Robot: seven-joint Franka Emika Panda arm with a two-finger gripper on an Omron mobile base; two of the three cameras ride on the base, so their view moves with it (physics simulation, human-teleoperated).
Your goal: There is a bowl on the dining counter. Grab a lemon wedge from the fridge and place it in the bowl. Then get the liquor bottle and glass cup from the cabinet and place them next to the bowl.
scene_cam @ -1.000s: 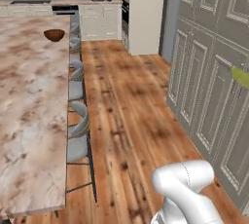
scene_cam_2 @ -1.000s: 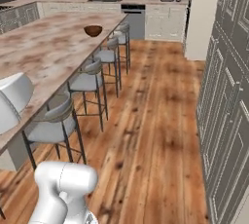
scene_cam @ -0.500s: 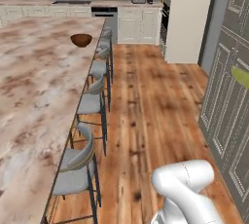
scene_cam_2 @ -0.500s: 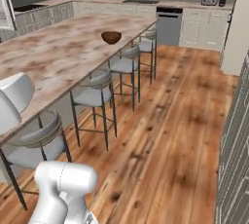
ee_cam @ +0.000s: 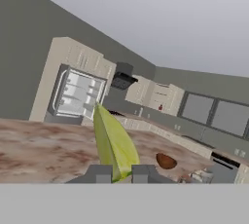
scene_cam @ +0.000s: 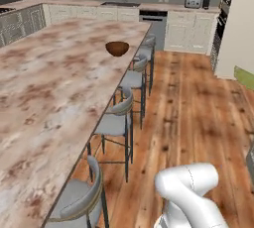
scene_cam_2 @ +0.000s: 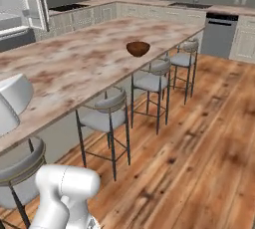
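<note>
So the gripper (ee_cam: 118,173) had its jaws pinched tight on the lemon wedge (ee_cam: 114,145), which stuck up from between the fingertips. The bowl (ee_cam: 166,160) sat well ahead of the jaws and a bit right, out on the dining counter (ee_cam: 44,145), with the fridge (ee_cam: 77,93) standing open way beyond. My take: keep that squeeze steady, get right above the bowl, come down low, then let go so it doesn't bounce out.

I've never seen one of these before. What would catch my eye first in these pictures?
Probably the yellow-green lemon wedge pinched between the gripper tips, close up in the hand view. Next, the long veined dining counter lined with grey stools, a lone brown bowl near its far end.
</note>
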